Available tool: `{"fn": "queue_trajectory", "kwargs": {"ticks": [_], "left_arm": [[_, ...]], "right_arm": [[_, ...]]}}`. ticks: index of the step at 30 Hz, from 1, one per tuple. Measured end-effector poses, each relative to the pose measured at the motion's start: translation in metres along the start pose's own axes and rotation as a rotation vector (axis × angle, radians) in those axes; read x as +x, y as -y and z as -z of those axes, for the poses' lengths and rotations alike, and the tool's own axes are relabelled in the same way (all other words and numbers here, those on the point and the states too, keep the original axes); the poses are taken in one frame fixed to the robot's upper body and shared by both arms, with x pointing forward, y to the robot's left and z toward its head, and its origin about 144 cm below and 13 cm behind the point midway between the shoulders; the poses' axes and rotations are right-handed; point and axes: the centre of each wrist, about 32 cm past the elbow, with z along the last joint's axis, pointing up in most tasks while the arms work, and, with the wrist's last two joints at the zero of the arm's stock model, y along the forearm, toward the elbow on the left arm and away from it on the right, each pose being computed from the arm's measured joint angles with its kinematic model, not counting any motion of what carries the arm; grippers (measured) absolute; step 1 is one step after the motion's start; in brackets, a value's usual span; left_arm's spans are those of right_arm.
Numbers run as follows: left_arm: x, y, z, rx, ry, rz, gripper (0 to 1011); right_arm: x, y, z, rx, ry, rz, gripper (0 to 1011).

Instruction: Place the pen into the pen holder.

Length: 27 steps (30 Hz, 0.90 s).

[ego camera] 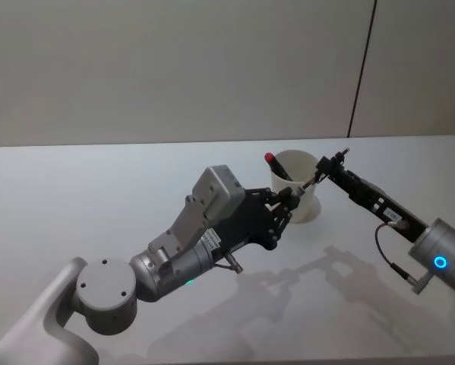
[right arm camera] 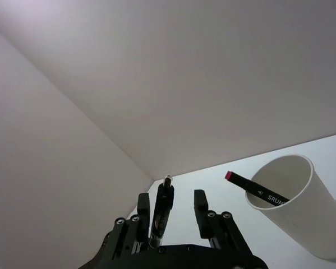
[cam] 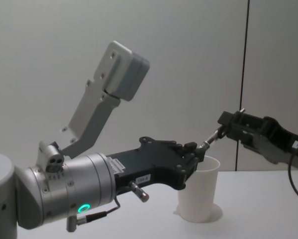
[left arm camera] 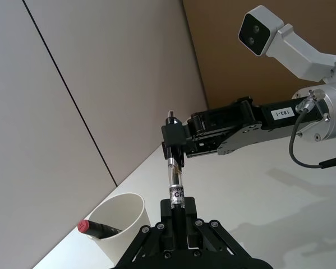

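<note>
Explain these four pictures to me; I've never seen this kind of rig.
This is a two-armed robot at a white table. One camera looks down from its head, one looks across from its chest, and one sits on each wrist. On the table stands a white paper cup serving as pen holder, with a red-capped marker leaning inside. Above it, the left tool grips one end of a pen. The right tool sits around the other end, fingers apart.
</note>
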Motion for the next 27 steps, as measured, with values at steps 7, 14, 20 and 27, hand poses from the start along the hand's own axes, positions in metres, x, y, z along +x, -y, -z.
{"fn": "queue_trajectory", "kwargs": {"ticks": [7,14,20,27], "left_arm": [[0.0,0.0,0.0,0.0,0.0,0.0,135],[0.0,0.0,0.0,0.0,0.0,0.0,134],[0.0,0.0001,-0.0001,-0.002,-0.001,0.0,134],[0.0,-0.0001,0.0,0.001,0.001,0.0,261]], "right_arm": [[-0.0008,0.0,0.0005,0.024,-0.019,-0.013,286],[-0.0029,-0.0001,0.0008,0.043,-0.033,-0.032,140],[-0.0041,0.0002,0.001,0.052,-0.039,-0.04,137],[-0.0049,0.0004,0.0002,0.063,-0.039,-0.041,137]]}}
